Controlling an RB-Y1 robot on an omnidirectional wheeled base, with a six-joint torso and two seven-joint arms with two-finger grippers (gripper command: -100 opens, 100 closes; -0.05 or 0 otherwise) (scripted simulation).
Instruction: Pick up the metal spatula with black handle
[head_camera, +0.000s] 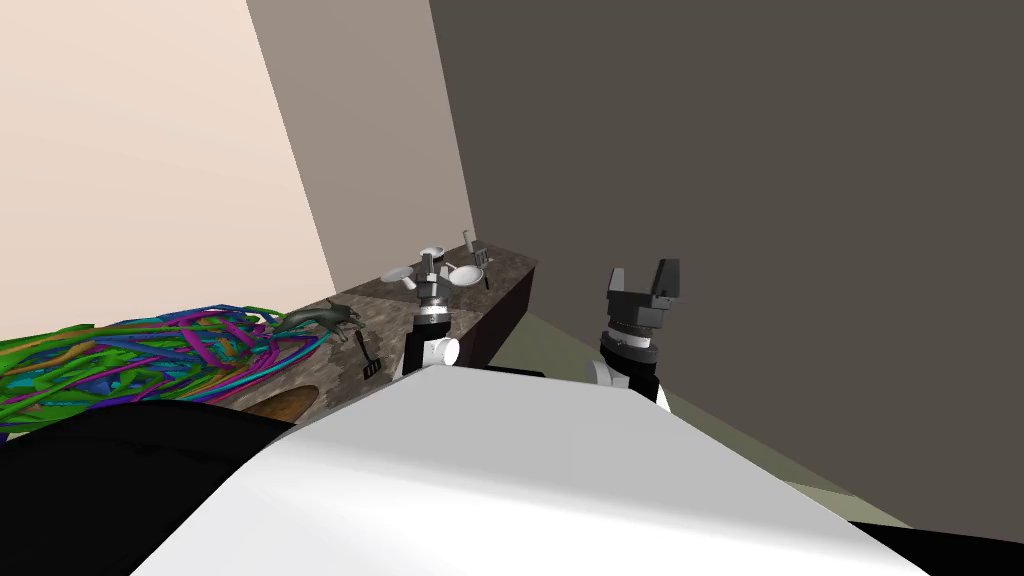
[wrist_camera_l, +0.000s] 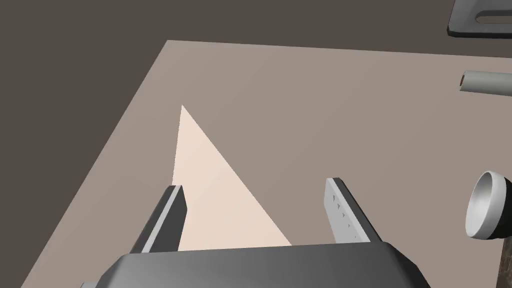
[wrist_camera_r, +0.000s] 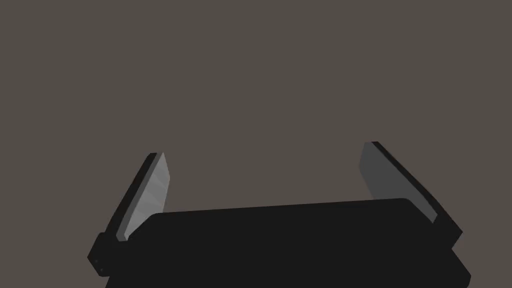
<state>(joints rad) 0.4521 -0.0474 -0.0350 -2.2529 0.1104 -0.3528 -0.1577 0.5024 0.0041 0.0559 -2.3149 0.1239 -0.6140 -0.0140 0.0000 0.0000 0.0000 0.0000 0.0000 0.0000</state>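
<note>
The left gripper (head_camera: 428, 260) hovers over the counter (head_camera: 385, 300) near the spatula (head_camera: 482, 260), fingers spread. The right gripper (head_camera: 645, 282) hangs beside the counter, likewise released.

Counter (head_camera: 395, 300) is dark brown with a pale speckled stone pattern. At its far end are white dishes (head_camera: 462, 273) and a spatula (head_camera: 483, 260) with a grey head and black handle; mid-counter are a dark grey-green animal figure (head_camera: 325, 320) and an all-black slotted turner (head_camera: 368, 358); its near end has a tangle (head_camera: 150, 350) of green, blue, magenta and orange strands. Behind the counter are a cream wall (head_camera: 130, 150), a taupe wall (head_camera: 370, 130) and a dark grey-brown wall (head_camera: 750, 200), and the floor (head_camera: 560, 350) beside it is pale olive.
</note>
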